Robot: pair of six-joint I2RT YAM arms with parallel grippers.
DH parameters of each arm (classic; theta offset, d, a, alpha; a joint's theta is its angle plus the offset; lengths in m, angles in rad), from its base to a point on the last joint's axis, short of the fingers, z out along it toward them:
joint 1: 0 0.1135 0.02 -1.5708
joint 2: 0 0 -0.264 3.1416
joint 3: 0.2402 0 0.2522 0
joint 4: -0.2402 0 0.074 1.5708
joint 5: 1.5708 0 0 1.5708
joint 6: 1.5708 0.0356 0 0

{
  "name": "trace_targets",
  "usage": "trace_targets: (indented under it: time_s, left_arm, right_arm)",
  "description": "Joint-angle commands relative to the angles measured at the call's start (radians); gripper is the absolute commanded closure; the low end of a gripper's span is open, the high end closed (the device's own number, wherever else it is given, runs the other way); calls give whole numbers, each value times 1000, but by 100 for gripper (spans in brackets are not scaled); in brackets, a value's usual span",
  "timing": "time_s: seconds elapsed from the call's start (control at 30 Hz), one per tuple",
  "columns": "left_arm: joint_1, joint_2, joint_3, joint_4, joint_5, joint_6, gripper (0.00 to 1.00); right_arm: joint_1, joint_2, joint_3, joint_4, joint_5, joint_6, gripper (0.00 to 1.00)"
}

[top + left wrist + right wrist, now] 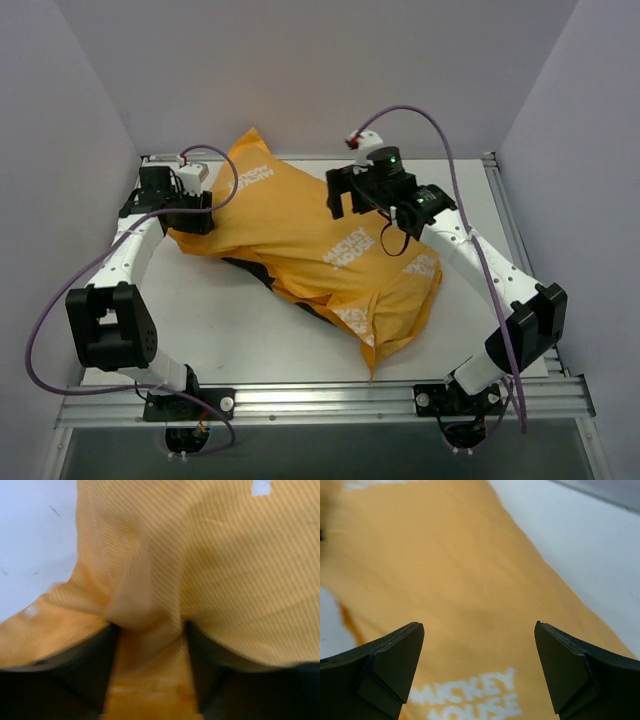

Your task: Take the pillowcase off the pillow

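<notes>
The orange-yellow pillowcase (310,240) lies diagonally across the table, white "Mickey Mouse" text facing up. The white pillow is hidden inside it. My left gripper (190,215) is at the case's left edge, closing on a fold of the fabric (150,645). My right gripper (345,200) hovers open above the case's upper middle, nothing between its fingers; the orange cloth and white lettering (470,695) lie below it.
The white table (230,320) is enclosed by grey walls on the left, back and right. A metal rail (320,400) runs along the near edge by the arm bases. Black print shows under the case's near edge (250,272).
</notes>
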Motion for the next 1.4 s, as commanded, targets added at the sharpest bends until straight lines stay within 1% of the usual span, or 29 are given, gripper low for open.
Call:
trace_targets:
  time_s: [0.0,0.03,0.07,0.1,0.17,0.2,0.27,0.3,0.37,0.4,0.5,0.53,0.63,0.73,0.77,0.8,0.87,0.9,0.93,0.97,1.0,1.03,1.07,1.17,1.2,1.23,1.3,1.33,1.37]
  left_arm:
    - [2,64,46,75,-87,16,59]
    - [5,81,57,78,-108,16,71]
    - [17,106,71,81,-122,16,89]
    - [25,115,74,86,-139,16,98]
    - [69,128,66,109,-147,16,98]
    - [87,128,57,132,-154,15,98]
    - [127,125,42,153,-182,12,98]
    - [173,128,31,164,-194,13,98]
    - [221,138,30,173,-210,18,98]
    - [270,143,36,173,-213,16,98]
    - [324,145,40,155,-170,9,98]
    - [334,138,37,137,-124,12,98]
    - [328,91,-1,130,-44,36,98]
    - [330,50,-15,132,-23,26,97]
    - [327,39,-7,124,-16,22,94]
    - [328,34,0,104,-4,21,83]
    - [328,4,19,86,46,12,65]
    - [328,-9,35,75,63,4,43]
    - [327,-26,45,71,83,-4,35]
    - [324,-59,54,66,105,-19,29]
    - [310,-76,77,54,138,-22,23]
    - [295,-95,88,46,145,-27,8]
    - [278,-128,101,38,148,-25,6]
    - [168,-182,151,-14,137,22,4]
    - [87,-190,164,-53,119,41,4]
    - [42,-196,186,-77,110,58,4]
    - [-45,-196,201,-135,90,102,3]
    - [-143,-191,209,-149,61,110,3]
    - [-180,-181,207,-159,51,119,3]
  right_arm:
    - [-151,-83,-184,-36,59,170,0]
    - [-185,-127,-216,-37,59,175,0]
    - [-223,-147,-244,-39,60,182,0]
    - [-292,-162,-294,-42,60,185,0]
    - [-353,-202,-329,-53,50,184,0]
    - [-411,-219,-359,-57,36,182,0]
    - [-450,-232,-385,-60,13,182,0]
    - [-461,-236,-398,-62,1,182,0]
    - [-463,-248,-436,-63,-24,181,0]
    - [-461,-252,-450,-50,-65,188,0]
    - [-450,-252,-520,7,-160,219,0]
    - [-441,-242,-534,41,-212,234,1]
    - [-380,-219,-574,110,-245,276,5]
    - [-309,-190,-594,153,-245,302,9]
    - [-296,-183,-600,164,-248,323,11]
    - [-276,-172,-623,214,-260,340,20]
    - [-259,-158,-651,289,-297,383,30]
    - [-236,-137,-669,352,-332,424,38]
    - [-220,-126,-668,375,-338,438,40]
    - [-202,-112,-663,392,-340,451,45]
    - [-167,-83,-654,418,-332,466,58]
    - [-150,-69,-620,427,-323,469,65]
    - [-135,-55,-602,434,-314,474,78]
    - [-99,11,-495,461,-292,485,95]
    - [-96,52,-461,467,-291,489,96]
    - [-96,75,-424,470,-285,488,97]
    - [-95,126,-295,461,-280,477,100]
    - [-95,184,-246,451,-282,465,100]
    - [-95,214,-147,438,-282,459,100]
